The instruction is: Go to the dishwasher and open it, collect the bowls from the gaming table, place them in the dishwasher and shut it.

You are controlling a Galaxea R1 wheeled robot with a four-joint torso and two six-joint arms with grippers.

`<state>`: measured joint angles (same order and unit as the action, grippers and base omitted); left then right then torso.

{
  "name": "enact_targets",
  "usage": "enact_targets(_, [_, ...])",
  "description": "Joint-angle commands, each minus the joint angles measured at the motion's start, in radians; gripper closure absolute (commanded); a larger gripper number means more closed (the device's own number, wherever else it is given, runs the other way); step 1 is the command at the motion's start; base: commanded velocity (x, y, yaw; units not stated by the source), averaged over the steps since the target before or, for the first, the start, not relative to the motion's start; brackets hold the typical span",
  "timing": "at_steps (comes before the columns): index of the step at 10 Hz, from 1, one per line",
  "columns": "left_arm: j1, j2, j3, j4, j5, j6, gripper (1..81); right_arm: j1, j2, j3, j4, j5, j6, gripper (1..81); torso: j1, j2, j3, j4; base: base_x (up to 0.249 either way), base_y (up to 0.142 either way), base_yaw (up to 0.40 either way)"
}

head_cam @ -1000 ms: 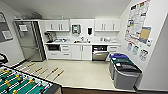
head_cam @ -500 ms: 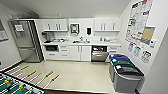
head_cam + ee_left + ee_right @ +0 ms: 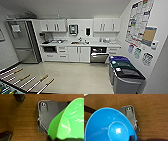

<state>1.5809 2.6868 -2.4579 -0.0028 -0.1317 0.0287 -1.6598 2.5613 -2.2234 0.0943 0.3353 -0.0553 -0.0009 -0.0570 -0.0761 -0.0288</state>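
We're looking across a small kitchen, and the dishwasher [image 3: 99, 54] sits in the white cabinet run along the far wall, under the counter [image 3: 80, 44], just right of the double doors below the sink [image 3: 79, 42]. Its steel front looks partly open from here, tilted out at the top, and there's a dark band of the inside showing above it. Well left of the dishwasher, at the end of the run, stands a tall steel fridge [image 3: 22, 41]. Above the counter hang white wall cupboards [image 3: 53, 25], with a dispenser [image 3: 73, 29] between them. Right of the dishwasher, along the side wall, a row of bins [image 3: 125, 73] with blue, green and dark lids, and posters [image 3: 140, 22] pinned above them. Nearer than the dishwasher, down at the left corner, the rods of the foosball table [image 3: 23, 82] poke into view over a pale floor [image 3: 75, 75]. On the left wrist camera, a green bowl [image 3: 70, 121] looms large, tilted, right beside the arm's dark plate, brown wood-grain surface beneath; whether the left gripper grips it, I can't tell. On the right wrist camera, a blue bowl [image 3: 110, 126] shows just as large, its hollow facing the lens; the right gripper's fingers are hidden too, so I can't tell there either.
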Motion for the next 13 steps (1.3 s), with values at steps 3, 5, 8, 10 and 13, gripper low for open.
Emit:
enact_targets(3, [-0.038, -0.030, -0.001, 0.000, 0.050, 0.003, 81.1, 0.034, -0.034, 0.007, -0.019, -0.044, -0.001, 81.1, 0.001, 0.000, 0.000, 0.000, 0.171, -0.062, 0.000])
enact_targets(5, [-0.038, -0.030, -0.001, 0.000, 0.050, 0.003, 81.1, 0.036, -0.033, 0.005, -0.021, -0.044, -0.001, 81.1, 0.001, 0.000, 0.000, 0.000, 0.172, 0.000, 0.000])
enact_targets(8, [-0.038, -0.030, -0.001, 0.000, 0.050, 0.003, 81.1, 0.036, -0.031, 0.002, -0.021, -0.045, -0.001, 81.1, 0.001, 0.000, 0.000, 0.000, 0.164, 0.000, 0.000])
enact_targets(10, [-0.038, -0.028, -0.001, -0.002, 0.050, 0.004, 81.1, 0.036, -0.030, 0.002, -0.021, -0.045, -0.001, 81.1, 0.001, 0.000, 0.000, 0.000, 0.164, 0.000, 0.000])
enact_targets(13, [-0.038, -0.028, -0.001, -0.002, 0.050, 0.003, 81.1, 0.036, -0.030, 0.002, -0.021, -0.048, -0.001, 81.1, 0.001, 0.000, 0.000, 0.000, 0.164, 0.000, 0.000])
